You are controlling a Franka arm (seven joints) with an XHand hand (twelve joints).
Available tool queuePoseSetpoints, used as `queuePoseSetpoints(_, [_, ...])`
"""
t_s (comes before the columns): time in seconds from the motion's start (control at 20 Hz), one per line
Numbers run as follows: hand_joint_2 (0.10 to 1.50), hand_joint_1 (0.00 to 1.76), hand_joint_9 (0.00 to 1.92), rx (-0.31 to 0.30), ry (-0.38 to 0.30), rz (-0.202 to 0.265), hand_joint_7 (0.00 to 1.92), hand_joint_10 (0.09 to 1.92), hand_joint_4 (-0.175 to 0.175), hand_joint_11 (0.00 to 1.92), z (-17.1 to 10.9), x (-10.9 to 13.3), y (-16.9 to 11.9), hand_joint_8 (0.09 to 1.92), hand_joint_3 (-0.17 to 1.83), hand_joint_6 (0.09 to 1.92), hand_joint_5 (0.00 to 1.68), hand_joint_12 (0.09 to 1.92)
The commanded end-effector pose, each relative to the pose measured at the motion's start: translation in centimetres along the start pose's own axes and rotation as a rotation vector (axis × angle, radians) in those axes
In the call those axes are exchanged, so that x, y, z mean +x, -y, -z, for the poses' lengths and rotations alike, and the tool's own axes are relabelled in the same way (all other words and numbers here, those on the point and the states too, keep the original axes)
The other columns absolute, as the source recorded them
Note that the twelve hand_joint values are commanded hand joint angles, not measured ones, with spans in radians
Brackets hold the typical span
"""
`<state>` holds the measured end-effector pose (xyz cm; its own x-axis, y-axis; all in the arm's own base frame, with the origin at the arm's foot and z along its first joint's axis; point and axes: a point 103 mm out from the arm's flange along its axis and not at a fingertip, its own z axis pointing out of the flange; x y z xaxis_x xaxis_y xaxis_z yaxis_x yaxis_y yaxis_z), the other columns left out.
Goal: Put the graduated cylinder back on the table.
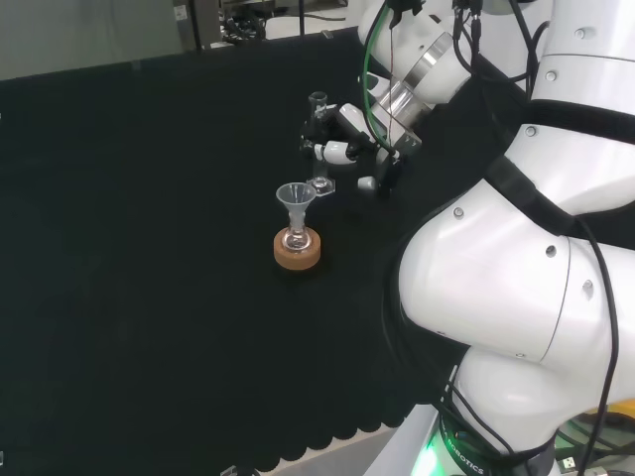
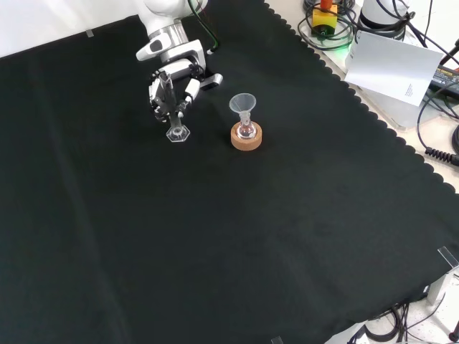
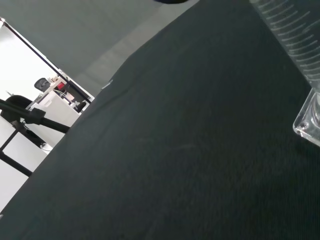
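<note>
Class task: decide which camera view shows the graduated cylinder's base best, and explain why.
The front view: the graduated cylinder stands upright in the hand, its flat base plainly seen at the black cloth. The head view shows the cylinder farther off, partly behind fingers. The wrist view gives a close corner of the base and some scale marks.

Black cloth [image 2: 215,236] covers the bench; grey wall [image 3: 60,30] behind.

**Black-clothed surface and what stands on it**

The surface [image 2: 237,236] is covered by a black cloth with a scalloped edge. A cork ring [image 2: 247,137] sits on it, carrying a small flask with a clear funnel [image 2: 243,104] in its neck. Just beside it, to the left in the front view, the graduated cylinder [image 2: 175,127] stands upright, its hexagonal foot on the cloth.
</note>
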<state>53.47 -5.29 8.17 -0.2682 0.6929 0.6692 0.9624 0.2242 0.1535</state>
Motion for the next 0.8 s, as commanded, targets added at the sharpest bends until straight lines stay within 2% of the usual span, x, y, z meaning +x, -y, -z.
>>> queuePoseSetpoints(0.05, [1.18, 1.13, 1.29, 0.010, 0.006, 0.000, 0.98, 0.12, -0.175, 1.14, -0.07, -0.16, 0.03, 0.57, 0.00, 1.19, 0.87, 0.78])
queuePoseSetpoints(0.3, [1.19, 1.12, 1.24, 0.036, -0.009, 0.008, 0.89, 0.11, -0.172, 1.10, -0.34, -0.12, 0.17, 0.62, 0.00, 1.20, 0.85, 0.85])
queuePoseSetpoints(0.35, [1.18, 1.12, 1.23, 0.043, -0.018, 0.007, 0.87, 0.11, -0.151, 1.06, -0.40, -0.14, 0.21, 0.63, 0.00, 1.19, 0.86, 0.88])
queuePoseSetpoints(0.5, [1.18, 1.07, 1.16, 0.052, -0.032, 0.003, 0.77, 0.09, -0.055, 0.89, -0.42, -0.15, 0.38, 0.64, 0.00, 1.19, 0.86, 1.03])
queuePoseSetpoints(0.65, [1.14, 1.04, 1.07, 0.068, -0.039, -0.005, 0.66, 0.09, -0.038, 0.72, -0.20, -0.14, 0.43, 0.63, -0.09, 0.90, 0.73, 1.12])
queuePoseSetpoints(0.8, [1.11, 0.99, 0.97, 0.084, -0.049, -0.016, 0.58, 0.09, -0.039, 0.57, 0.13, -0.15, 0.44, 0.62, -0.16, 0.77, 0.61, 1.21])
